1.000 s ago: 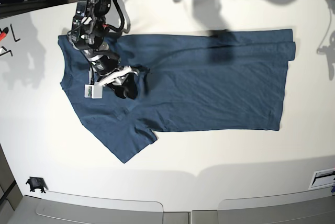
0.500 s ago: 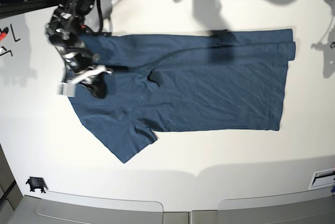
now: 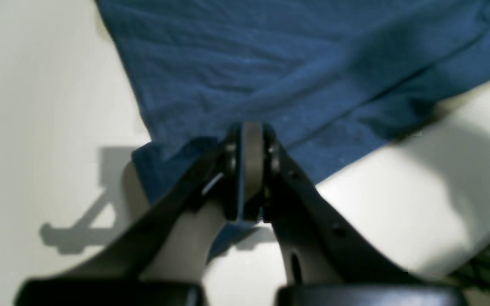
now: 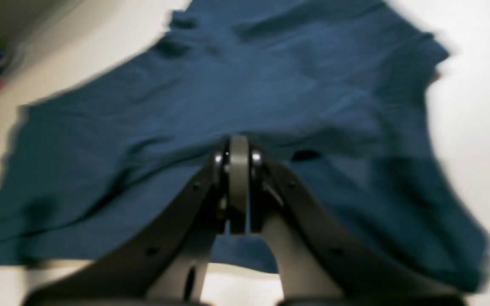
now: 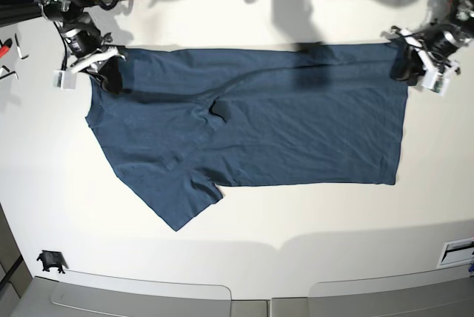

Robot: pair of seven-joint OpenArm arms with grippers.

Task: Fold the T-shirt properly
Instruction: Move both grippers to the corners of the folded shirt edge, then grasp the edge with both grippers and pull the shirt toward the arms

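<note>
With both grippers shut but empty above opposite ends of the shirt, this looks like the lead-up to the fold, not the fold itself yet. The left gripper (image 3: 245,170) has its jaws pressed together with nothing pinched between them, right above the hem corner. In the base view that puts the left gripper (image 5: 415,65) on the picture's right, at the far corner of the hem. The right gripper (image 4: 238,187) is squeezed closed too, and the fabric lies flat below its tips, so I'd say it holds nothing, though that wrist view is pretty smeared. In the base view the right gripper (image 5: 104,72) sits at the far left corner, by the shoulder.

The T-shirt (image 5: 252,124) lies sideways on the white worktop (image 5: 296,243), neck end to the left, hem to the right. One sleeve sticks out toward the near edge, while the far edge runs between the two grippers. There's a small ridge of bunched cloth near the middle left.

Next move, I'd guess: grip and lift both corners together and carry the far edge over toward the near one, keeping the cloth taut so that ridge doesn't get folded in.

Hard to tell: the collar and its label, and whether the far sleeve is tucked under.
</note>
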